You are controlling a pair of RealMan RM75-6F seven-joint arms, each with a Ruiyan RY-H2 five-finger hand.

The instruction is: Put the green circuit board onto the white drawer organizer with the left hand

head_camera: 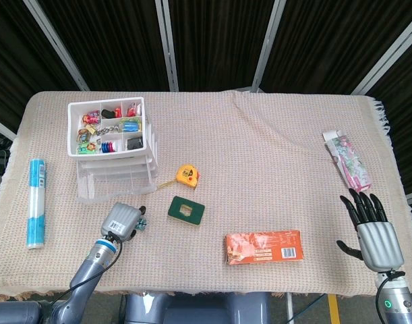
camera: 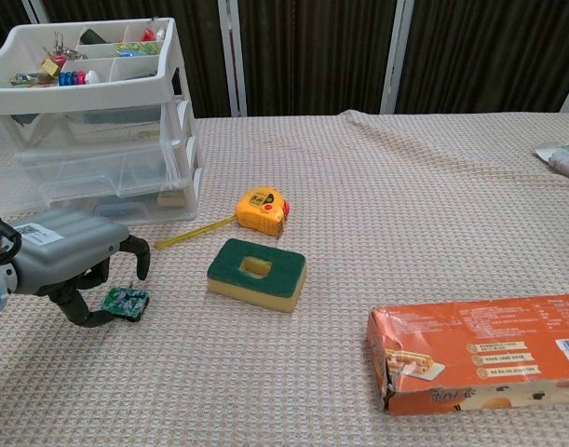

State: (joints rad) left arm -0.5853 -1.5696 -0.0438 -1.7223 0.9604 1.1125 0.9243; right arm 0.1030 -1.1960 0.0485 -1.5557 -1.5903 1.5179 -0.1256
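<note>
The small green circuit board (camera: 126, 301) lies flat on the cloth, and in the head view only an edge of it (head_camera: 143, 222) shows. My left hand (camera: 68, 262) (head_camera: 123, 220) hovers right over it, fingers curled down around its sides; no firm grip is visible. The white drawer organizer (head_camera: 112, 150) (camera: 93, 121) stands behind it at the table's left, its top tray holding several small items. At the front right corner my right hand (head_camera: 375, 231) hovers with fingers spread and holds nothing.
A green-topped sponge (camera: 257, 273) and a yellow tape measure (camera: 262, 210) lie just right of the board. An orange box (head_camera: 263, 247) sits front centre-right. A blue tube (head_camera: 36, 202) lies at the left edge, a pink packet (head_camera: 347, 160) at the right.
</note>
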